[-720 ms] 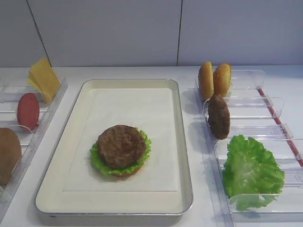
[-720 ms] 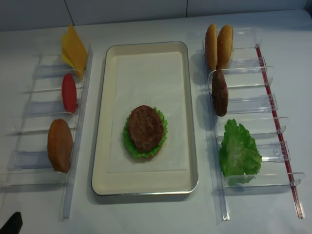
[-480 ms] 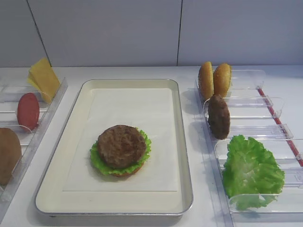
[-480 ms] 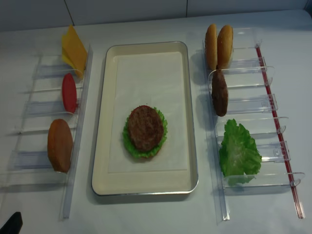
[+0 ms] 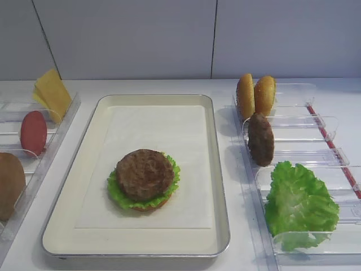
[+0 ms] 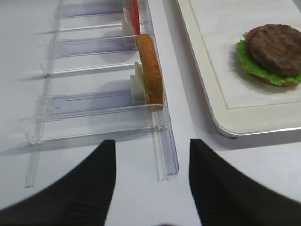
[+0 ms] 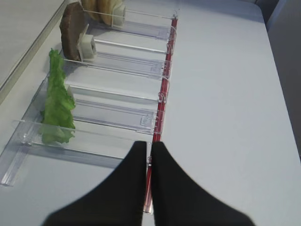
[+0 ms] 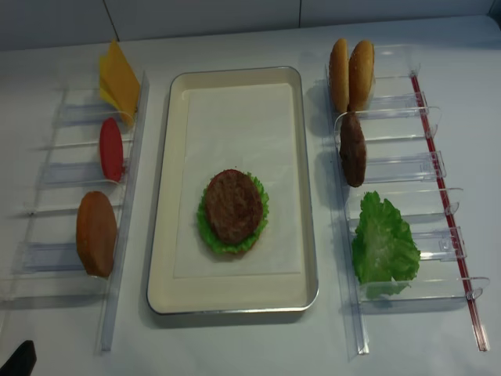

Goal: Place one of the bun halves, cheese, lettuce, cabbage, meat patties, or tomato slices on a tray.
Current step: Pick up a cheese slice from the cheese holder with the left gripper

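On the left, a clear rack [image 8: 78, 204] is laid lengthwise on the white surface [image 8: 250, 345]. In its far slot the cheese [image 8: 117, 78] is propped on edge, one corner pointing up. A tomato slice [image 8: 111, 149] is stood on edge in the middle slot, and a bun half [image 8: 96, 233] on edge in the near slot, their flat faces turned along the rack. The left gripper [image 6: 150, 160] is seen just short of the rack's near end, its jaws partly open and holding nothing.

The tray [image 8: 164, 196] is set in the middle, its long axis running front to back. In its near half a meat patty [image 8: 233, 205] is laid flat on a lettuce leaf [image 8: 205, 232], with a reddish edge showing beneath.

In the right rack [image 8: 423, 164], two bun halves [image 8: 351, 74] are stood side by side at the far end, then a second patty [image 8: 352, 149] on edge, then loose lettuce [image 8: 382, 244] nearest. The right gripper [image 7: 146, 160] is seen over that rack's near outer corner, its fingers pressed together and empty.
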